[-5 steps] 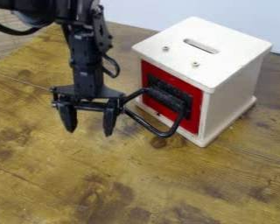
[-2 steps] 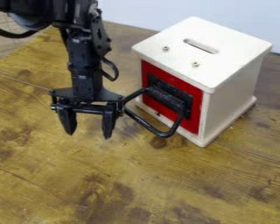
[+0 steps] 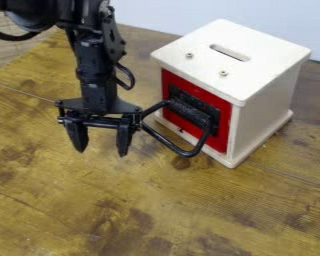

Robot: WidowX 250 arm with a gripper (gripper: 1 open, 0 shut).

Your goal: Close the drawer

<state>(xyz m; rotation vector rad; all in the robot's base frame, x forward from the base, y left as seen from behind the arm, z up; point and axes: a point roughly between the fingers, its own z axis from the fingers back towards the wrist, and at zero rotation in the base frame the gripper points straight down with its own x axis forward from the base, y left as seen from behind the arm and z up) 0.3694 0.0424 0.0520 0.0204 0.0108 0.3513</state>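
The drawer (image 3: 216,112) shows its red front with a black plate, set in the white wooden cabinet (image 3: 236,75); the front sits about flush with the cabinet face. Its large black loop handle (image 3: 170,134) sticks out toward the lower left. My gripper (image 3: 101,146) hangs from the black arm just left of the handle, fingers pointing down at the table, open and empty. The right finger (image 3: 123,139) is close to the handle loop's left end; I cannot tell whether they touch.
The cabinet has a slot (image 3: 232,50) on top and two screws above the drawer. The worn wooden tabletop (image 3: 149,210) stretches in front and to the left. A light surface lies beyond the table's far edge.
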